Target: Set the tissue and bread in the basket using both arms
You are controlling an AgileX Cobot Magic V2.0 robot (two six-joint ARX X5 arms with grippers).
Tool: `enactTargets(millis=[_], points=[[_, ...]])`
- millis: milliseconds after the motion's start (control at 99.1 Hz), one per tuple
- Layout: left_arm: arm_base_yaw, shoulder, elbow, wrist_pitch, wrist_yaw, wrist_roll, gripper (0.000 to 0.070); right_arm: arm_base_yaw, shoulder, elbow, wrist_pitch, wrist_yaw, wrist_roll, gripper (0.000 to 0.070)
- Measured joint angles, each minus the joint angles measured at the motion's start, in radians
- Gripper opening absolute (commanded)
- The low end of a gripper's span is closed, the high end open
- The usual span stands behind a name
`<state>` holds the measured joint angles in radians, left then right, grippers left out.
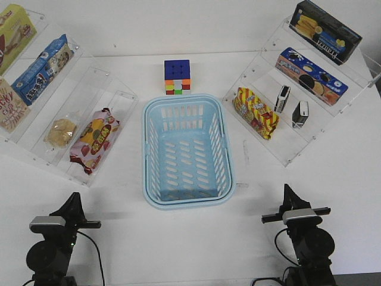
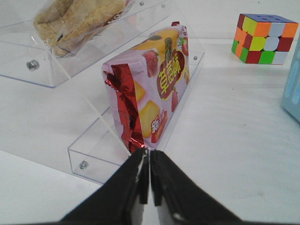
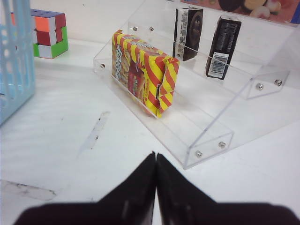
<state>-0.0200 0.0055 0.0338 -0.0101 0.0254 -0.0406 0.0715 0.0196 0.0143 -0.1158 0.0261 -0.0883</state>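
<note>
A: The bread (image 1: 61, 131) is kept on the left rack, the tissue (image 1: 300, 114) on the right rack; the basket (image 1: 186, 152) stands between them.

B: Both grippers (image 2: 149, 154) (image 3: 155, 157) are seen pressed together, holding nothing. The strawberry packet (image 1: 95, 139) just beside the bread could be taken by mistake.

Light blue basket (image 1: 153, 179) — golden-brown bread (image 1: 61, 131) (black tissue (image 1: 282, 99)).

Basket (image 3: 14, 61) cut off, wrist views
</note>
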Motion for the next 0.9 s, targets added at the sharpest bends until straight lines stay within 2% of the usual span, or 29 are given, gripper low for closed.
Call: enactTargets(millis=[898], points=[[0.0,0.0,0.0,0.0,0.0,0.0,0.0001,0.0,0.0,0.0,0.0,-0.001,0.011,0.0007]])
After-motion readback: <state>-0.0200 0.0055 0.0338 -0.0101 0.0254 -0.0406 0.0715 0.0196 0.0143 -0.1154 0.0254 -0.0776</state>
